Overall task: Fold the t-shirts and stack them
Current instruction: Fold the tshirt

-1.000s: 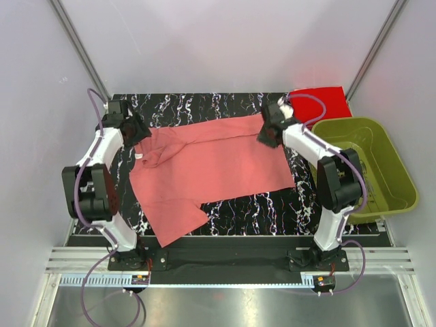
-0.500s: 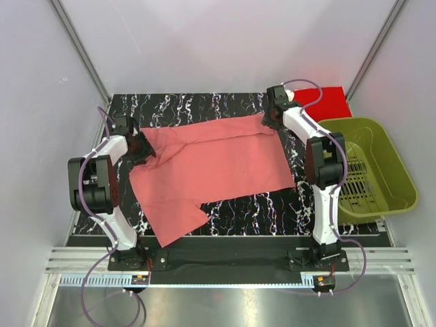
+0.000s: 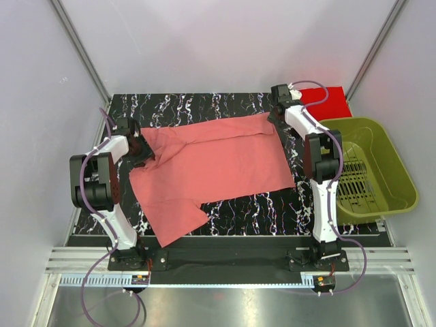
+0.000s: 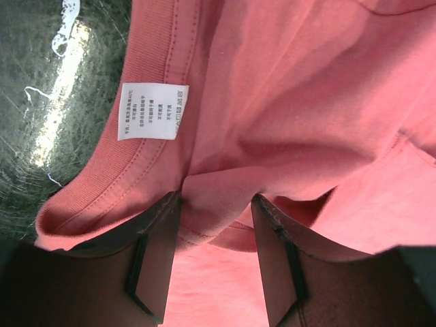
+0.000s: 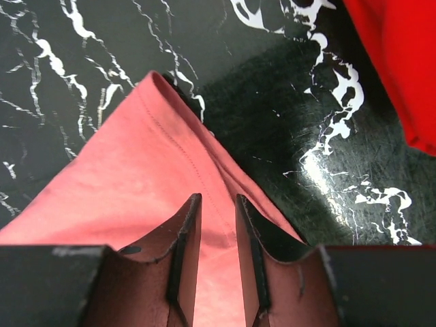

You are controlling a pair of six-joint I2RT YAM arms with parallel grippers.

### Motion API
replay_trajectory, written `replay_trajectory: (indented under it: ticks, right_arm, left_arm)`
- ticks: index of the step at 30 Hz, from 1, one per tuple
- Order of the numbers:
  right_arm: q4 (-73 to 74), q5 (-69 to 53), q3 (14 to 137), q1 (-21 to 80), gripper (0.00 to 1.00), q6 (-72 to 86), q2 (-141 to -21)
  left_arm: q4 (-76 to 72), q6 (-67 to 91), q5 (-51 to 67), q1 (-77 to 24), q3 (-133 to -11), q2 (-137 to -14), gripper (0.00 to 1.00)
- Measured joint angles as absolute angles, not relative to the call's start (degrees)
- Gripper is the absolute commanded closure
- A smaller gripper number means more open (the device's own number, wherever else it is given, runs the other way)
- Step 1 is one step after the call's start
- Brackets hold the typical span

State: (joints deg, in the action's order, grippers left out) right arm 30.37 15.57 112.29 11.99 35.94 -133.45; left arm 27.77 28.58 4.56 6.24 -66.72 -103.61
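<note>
The salmon-pink t-shirt (image 3: 211,167) lies spread across the black marbled table (image 3: 204,102), with one sleeve toward the front left. At its collar on the left, my left gripper (image 3: 140,148) presses down. In the left wrist view that gripper (image 4: 216,201) stands half open astride a raised fold beside the white label (image 4: 151,110). My right gripper (image 3: 276,120) is down on the shirt's far right corner. Its jaws (image 5: 218,199) stand narrowly open over the hem (image 5: 178,129). The brighter red t-shirt (image 3: 325,101) lies folded at the back right, and its edge (image 5: 402,68) shows in the right wrist view.
An olive-green plastic basket (image 3: 398,170) stands on the table's right side, close to the right arm. Pale walls enclose the table on the left, back and right.
Both grippers have come down onto the pink shirt. The right one shifted slightly back and right to the corner. The left one settled at the collar and its jaws narrowed round a fold.
</note>
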Motion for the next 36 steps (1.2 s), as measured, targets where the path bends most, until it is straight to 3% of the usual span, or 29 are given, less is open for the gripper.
replay_trajectory:
  ticks: [13, 15, 16, 18, 23, 34, 36]
  right_arm:
    - [29.8, 15.6, 108.4, 12.0, 0.67, 37.7, -134.1]
    - [29.7, 15.6, 108.4, 12.0, 0.72, 37.8, -134.2]
    - [29.6, 15.6, 108.4, 12.0, 0.82, 37.8, -134.3]
    - [29.3, 15.6, 108.4, 12.0, 0.91, 37.7, -134.5]
    - [28.4, 16.1, 108.4, 11.8, 1.0, 36.7, -134.8]
    - [25.6, 17.1, 108.4, 11.7, 1.0, 30.7, -134.8]
    - [25.3, 16.8, 108.4, 11.7, 0.96, 30.2, -134.8]
  left_arm:
    - [27.8, 28.6, 3.5, 6.2, -66.7, -103.9, 0.49]
    - [27.8, 28.6, 3.2, 6.2, -66.7, -103.9, 0.49]
    - [27.8, 28.6, 3.1, 6.2, -66.7, -103.9, 0.49]
    - [27.8, 28.6, 2.9, 6.2, -66.7, -104.0, 0.49]
    - [28.1, 28.6, 1.6, 6.2, -66.8, -104.6, 0.49]
    - [29.1, 28.6, -0.2, 6.1, -67.8, -105.7, 0.49]
    - [29.0, 28.6, -0.1, 6.1, -67.8, -105.7, 0.49]
